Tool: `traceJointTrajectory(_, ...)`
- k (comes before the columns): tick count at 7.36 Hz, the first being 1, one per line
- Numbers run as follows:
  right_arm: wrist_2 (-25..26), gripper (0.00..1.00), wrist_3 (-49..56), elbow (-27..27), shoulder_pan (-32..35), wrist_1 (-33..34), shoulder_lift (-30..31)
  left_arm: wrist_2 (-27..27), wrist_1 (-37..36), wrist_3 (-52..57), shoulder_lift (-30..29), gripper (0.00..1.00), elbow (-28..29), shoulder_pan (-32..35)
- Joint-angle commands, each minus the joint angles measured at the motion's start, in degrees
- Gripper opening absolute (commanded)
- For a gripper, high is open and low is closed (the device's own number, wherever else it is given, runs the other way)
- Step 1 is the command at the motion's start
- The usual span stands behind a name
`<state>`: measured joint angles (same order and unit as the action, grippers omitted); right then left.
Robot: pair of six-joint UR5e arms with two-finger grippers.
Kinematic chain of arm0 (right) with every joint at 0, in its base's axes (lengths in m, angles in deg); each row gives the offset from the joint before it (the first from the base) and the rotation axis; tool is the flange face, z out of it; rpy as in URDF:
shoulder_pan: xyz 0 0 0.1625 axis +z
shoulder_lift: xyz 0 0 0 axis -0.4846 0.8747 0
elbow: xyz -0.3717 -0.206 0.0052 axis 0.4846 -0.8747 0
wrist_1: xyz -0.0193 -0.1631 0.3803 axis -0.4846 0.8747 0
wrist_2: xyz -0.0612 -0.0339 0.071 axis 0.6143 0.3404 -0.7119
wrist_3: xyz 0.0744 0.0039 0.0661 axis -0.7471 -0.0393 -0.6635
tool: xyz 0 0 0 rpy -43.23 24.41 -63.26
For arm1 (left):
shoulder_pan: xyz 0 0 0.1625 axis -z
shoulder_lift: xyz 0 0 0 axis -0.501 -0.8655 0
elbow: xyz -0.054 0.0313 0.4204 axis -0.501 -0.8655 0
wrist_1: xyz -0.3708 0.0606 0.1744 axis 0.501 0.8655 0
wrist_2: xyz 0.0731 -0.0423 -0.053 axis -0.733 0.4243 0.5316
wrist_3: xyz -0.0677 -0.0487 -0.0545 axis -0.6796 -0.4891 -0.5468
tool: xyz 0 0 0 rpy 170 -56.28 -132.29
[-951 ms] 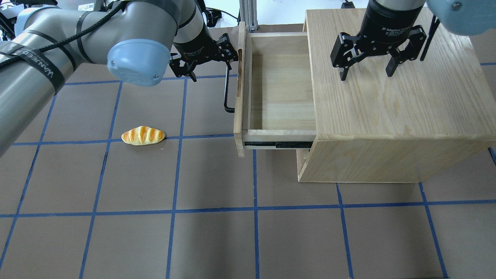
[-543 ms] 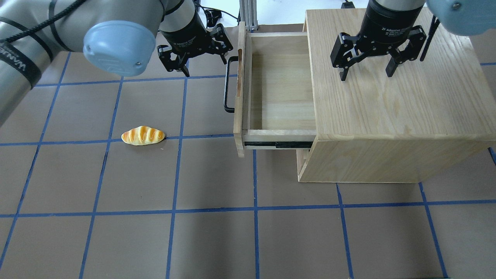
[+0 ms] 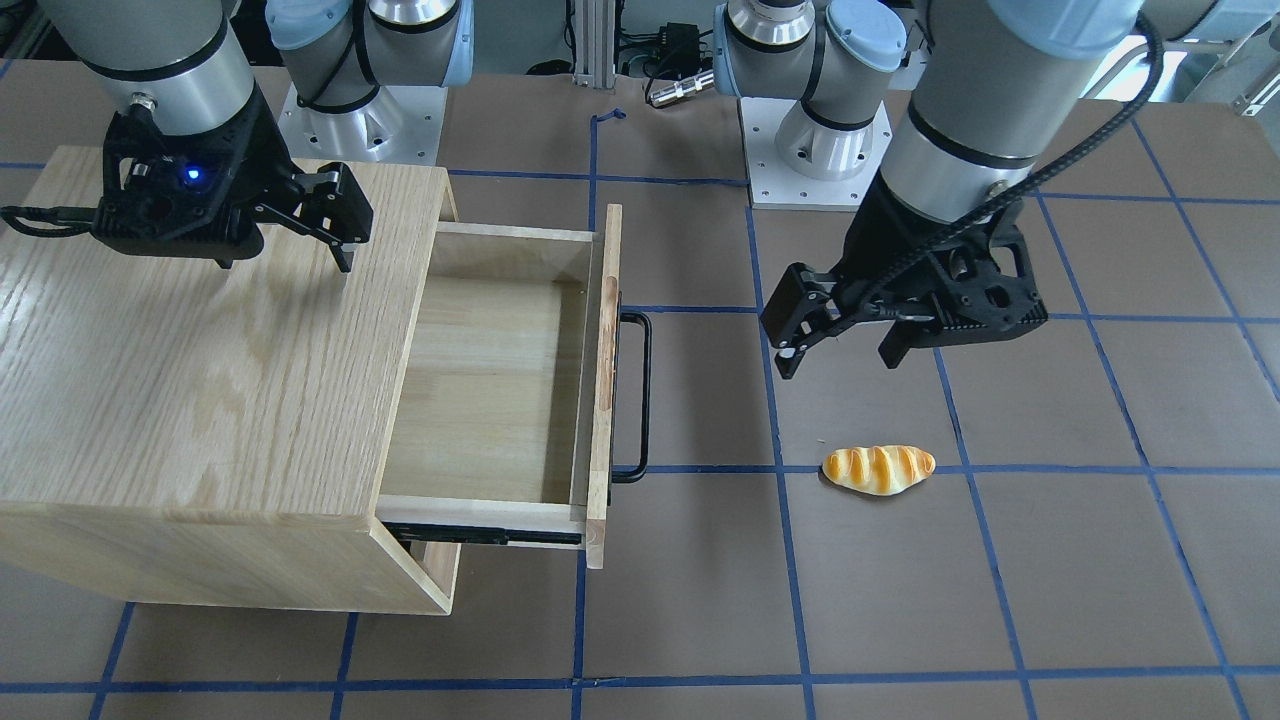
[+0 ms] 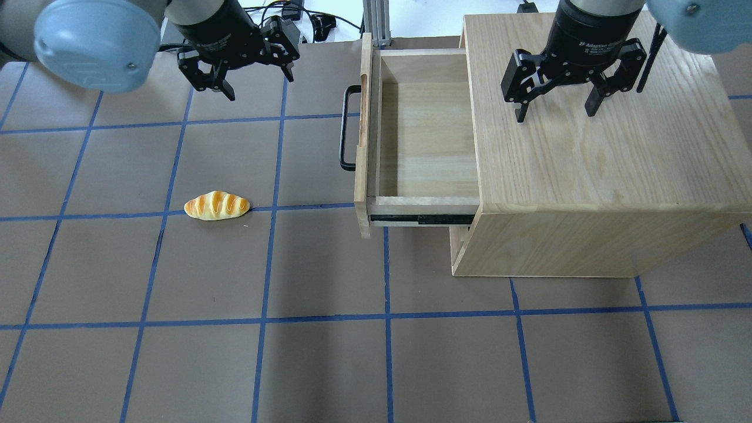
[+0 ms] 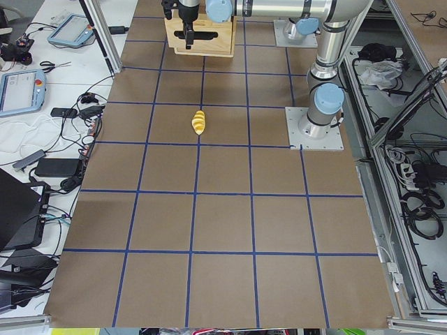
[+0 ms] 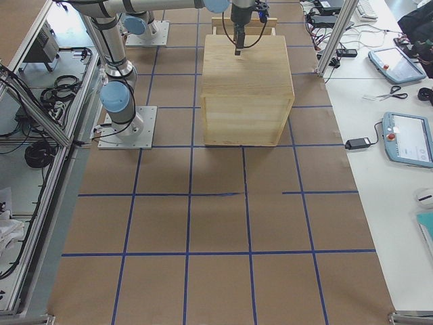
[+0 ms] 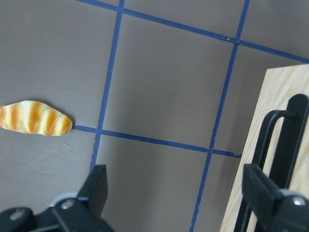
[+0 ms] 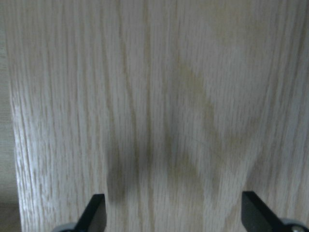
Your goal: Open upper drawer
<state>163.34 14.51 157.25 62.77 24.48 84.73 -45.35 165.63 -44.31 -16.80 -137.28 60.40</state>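
Brown table [image 4: 323, 364] lies nearest, bearing a bread roll [image 4: 217, 205]. Beyond, the upper drawer [image 4: 429, 135] stands well out of its cabinet [image 4: 605, 147]; I judge the job done. Farther, my left gripper [image 4: 258, 81] hangs spread, off the handle [image 4: 342, 126]; my right gripper [image 4: 555, 111], also spread, hovers over the cabinet.

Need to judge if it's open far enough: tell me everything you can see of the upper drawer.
The upper drawer is a shallow light-oak tray, pulled well out of the cabinet on a black side rail, level and empty. Its flat front panel carries one long black bar handle. Nothing grips it; the left pincer hangs open, clear of the handle.
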Motion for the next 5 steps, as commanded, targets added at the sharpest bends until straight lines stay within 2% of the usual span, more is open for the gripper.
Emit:
traceJointTrajectory(1, 0.00, 1.00, 0.05, -0.01, 0.00, 0.00, 0.00, -4.33, 6.62, 9.71, 3.68, 1.00, -0.57, -4.76)
traceJointTrajectory(5, 0.00, 1.00, -0.04, 0.08, 0.00, 0.00, 0.00, -4.35, 8.41, 12.13, 5.98, 1.00, -3.38, -5.30)
